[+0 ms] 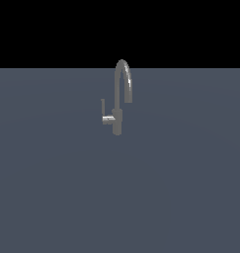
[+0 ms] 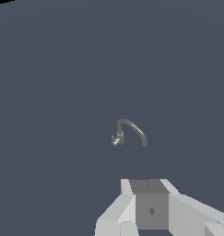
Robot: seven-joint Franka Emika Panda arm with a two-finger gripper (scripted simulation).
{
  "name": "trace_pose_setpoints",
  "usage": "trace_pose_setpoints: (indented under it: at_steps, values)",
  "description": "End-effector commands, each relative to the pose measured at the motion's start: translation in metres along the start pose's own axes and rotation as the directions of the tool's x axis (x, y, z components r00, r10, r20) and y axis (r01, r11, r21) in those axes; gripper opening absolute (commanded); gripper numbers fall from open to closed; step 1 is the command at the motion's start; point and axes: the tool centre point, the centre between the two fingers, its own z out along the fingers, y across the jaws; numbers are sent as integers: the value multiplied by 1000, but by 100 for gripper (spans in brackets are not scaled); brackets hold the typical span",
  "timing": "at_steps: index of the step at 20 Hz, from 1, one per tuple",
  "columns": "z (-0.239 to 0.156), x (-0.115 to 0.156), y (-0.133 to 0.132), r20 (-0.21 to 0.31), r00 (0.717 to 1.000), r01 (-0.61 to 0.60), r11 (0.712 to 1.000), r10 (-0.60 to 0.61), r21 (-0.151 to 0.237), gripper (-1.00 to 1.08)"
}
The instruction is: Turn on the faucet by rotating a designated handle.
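Exterior view: the faucet (image 1: 118, 116) stands alone on a flat, uniformly slate-grey surface (image 1: 52, 188), near the middle of the scene and toward its far part, below a black background. It is small and of grey brushed metal. A short cylindrical body rises from the surface and continues as a tall, narrow gooseneck spout (image 1: 123, 74), which arches over at the top and ends in an outlet hanging on the exterior view's right. A bright highlight runs along the descending limb of the arch.

The handle (image 1: 103, 106) is a thin flat lever standing upright at the end of a short horizontal stub (image 1: 108, 119), which projects from the body toward the exterior view's left. The lever is much shorter than the spout and stands apart from the body, roughly parallel to it.

Wrist view: the faucet (image 2: 128, 132) appears small and distant, seen from above, the spout showing as a curved arc with the pale stub at one end. The gripper (image 2: 150, 207) shows only as light-grey, blocky housing in the foreground, well apart from the faucet and touching nothing visible. Its fingertips are not shown, so how far it is open cannot be told.
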Motion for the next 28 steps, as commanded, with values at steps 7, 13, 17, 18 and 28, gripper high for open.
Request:
trace_pose_setpoints:
  at_steps: [7,13,17,18,28]
  values:
    - [34,-8,-68,-144,983,-127,990,117,-61,-100]
    - [87,-13,-110,-223,958,-209,973,182,-103,-100]
    - [135,-14,-131,-265,939,-262,956,221,-133,-100]
    - [148,-15,-135,-274,934,-276,951,230,-141,-100]
    - [310,-17,-146,-340,881,-416,881,328,-227,-100]
